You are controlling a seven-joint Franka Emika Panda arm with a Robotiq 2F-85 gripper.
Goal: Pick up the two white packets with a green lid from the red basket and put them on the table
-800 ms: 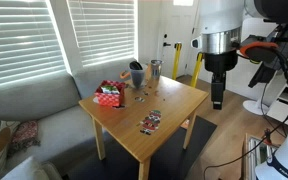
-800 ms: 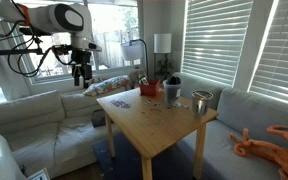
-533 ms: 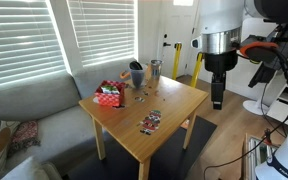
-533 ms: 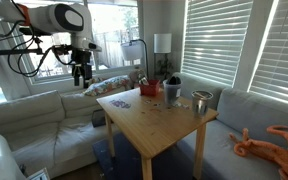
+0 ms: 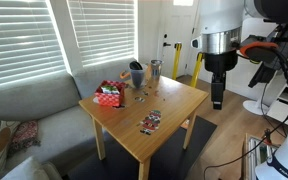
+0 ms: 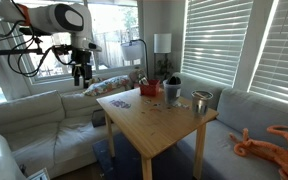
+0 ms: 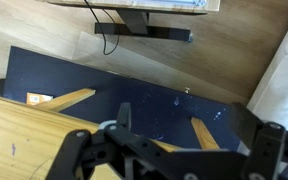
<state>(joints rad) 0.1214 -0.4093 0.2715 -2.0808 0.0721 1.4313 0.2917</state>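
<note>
Hanging unmoved since the earlier frames, the gripper [image 5: 216, 98] holds off the table's [image 5: 174, 105] 3 o'clock edge. It is well apart from the red basket [image 5: 109, 95] at the 10 o'clock corner, where the two white packets [image 5: 106, 91] sit, barely distinguishable at this size. The wrist view shows the fingers [image 7: 79, 150] spread apart, gripping nothing, above a dark rug [image 7: 154, 95] and the table's legs. In exterior view 1 a dark cup [image 5: 136, 75] and metal can [image 5: 155, 69] stand at the basket's 2 o'clock side — a flat multicoloured sticker [image 5: 150, 122] lies toward the table's 6 o'clock edge.
</note>
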